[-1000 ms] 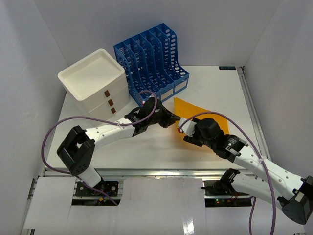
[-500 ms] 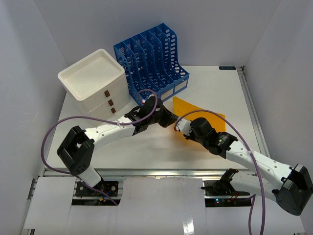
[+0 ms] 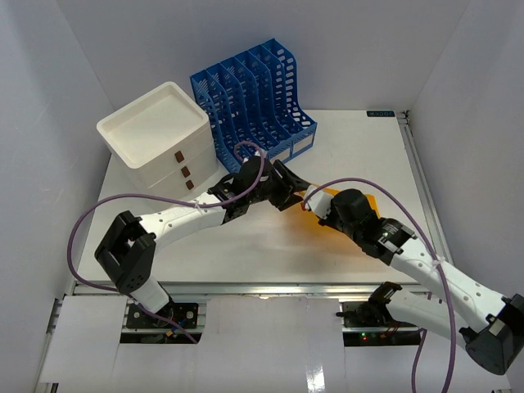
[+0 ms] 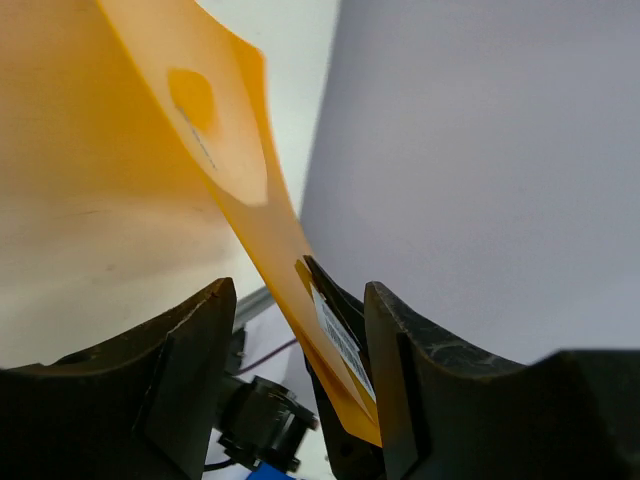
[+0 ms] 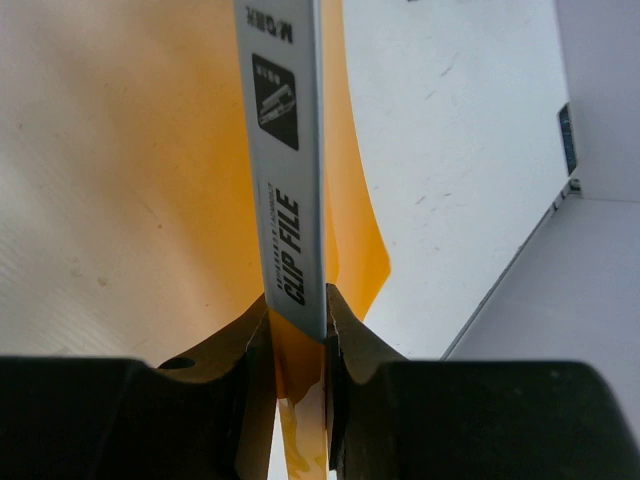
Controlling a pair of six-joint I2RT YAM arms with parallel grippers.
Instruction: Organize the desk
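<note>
An orange clip file (image 3: 366, 202) with a white spine strip (image 5: 285, 150) is lifted off the desk (image 3: 360, 147) at mid-table, tilted nearly on edge. My right gripper (image 3: 316, 205) is shut on its spine edge; in the right wrist view the fingers (image 5: 297, 305) pinch the white strip and the orange cover (image 5: 130, 150). My left gripper (image 3: 288, 187) stands open around the same edge. In the left wrist view the orange sheet (image 4: 150, 150) passes between its spread jaws (image 4: 297, 290), close to the right finger, not clamped.
A blue slotted file rack (image 3: 254, 98) stands at the back centre, just behind both grippers. A white drawer box (image 3: 160, 135) sits at the back left. A metal rail (image 3: 417, 180) runs along the desk's right edge.
My left gripper has opened and let go of the file. My right gripper has shut on the file's spine and taken it over in the air, moving slightly back.
</note>
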